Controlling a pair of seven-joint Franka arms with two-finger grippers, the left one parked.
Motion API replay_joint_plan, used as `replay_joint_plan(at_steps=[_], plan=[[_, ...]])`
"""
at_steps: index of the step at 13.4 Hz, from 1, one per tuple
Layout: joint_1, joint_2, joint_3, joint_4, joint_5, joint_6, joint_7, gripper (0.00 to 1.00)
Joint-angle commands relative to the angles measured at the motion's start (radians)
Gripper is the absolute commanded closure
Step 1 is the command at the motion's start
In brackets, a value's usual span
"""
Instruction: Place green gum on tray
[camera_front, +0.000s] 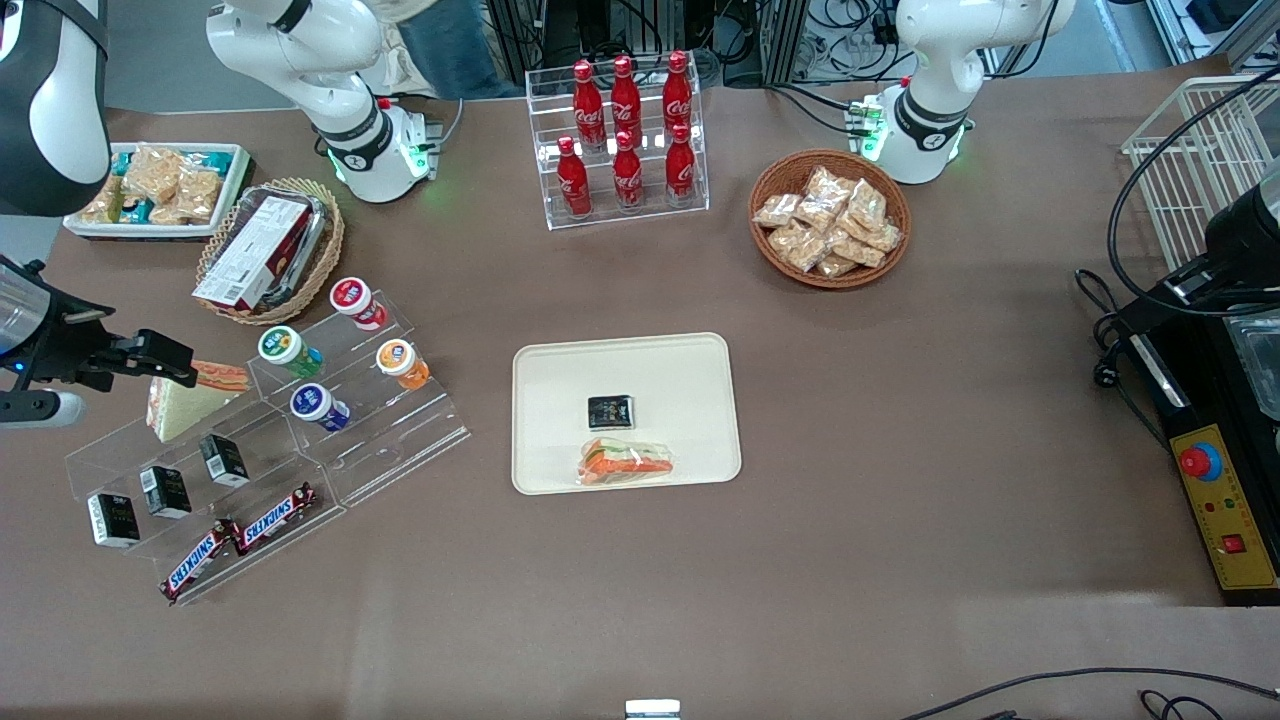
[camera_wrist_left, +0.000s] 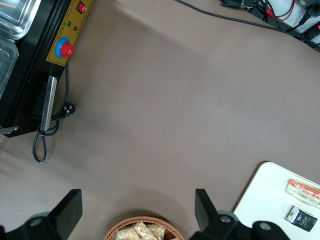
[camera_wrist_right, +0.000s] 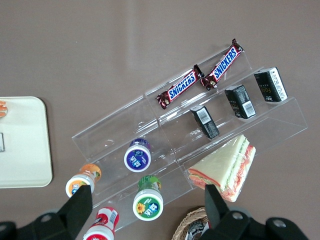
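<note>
green gum (camera_wrist_right: 148, 204) on stand, between open fingers (camera_wrist_right: 75, 210) (gripper (camera_wrist_right: 145, 212) above)

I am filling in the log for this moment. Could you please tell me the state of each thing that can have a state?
tool: open, empty, above the stepped clear rack.
green gum: lid on, lying on the clear rack, untouched.
tray: flat on the table, holds a small black packet and a wrapped sandwich; no gum on it yet.
blue gum: lid on, on the rack.
orange gum: lid on, on the rack.
</note>
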Motion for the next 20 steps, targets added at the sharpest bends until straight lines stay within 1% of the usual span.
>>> replay_joint_plan(at_steps=[1,9,16,20], plan=[[0.005,-0.009,0.004,0.011,0.003,-0.016,0.017,0.0],[0.0,-0.043,0.006,-0.023,0.009,-0.016,0.003,0.0],[0.022,-0.082,0.007,-0.075,0.001,-0.019,-0.002,0.0],[0.043,-0.19,0.007,-0.251,-0.002,0.051,-0.003,0.0]])
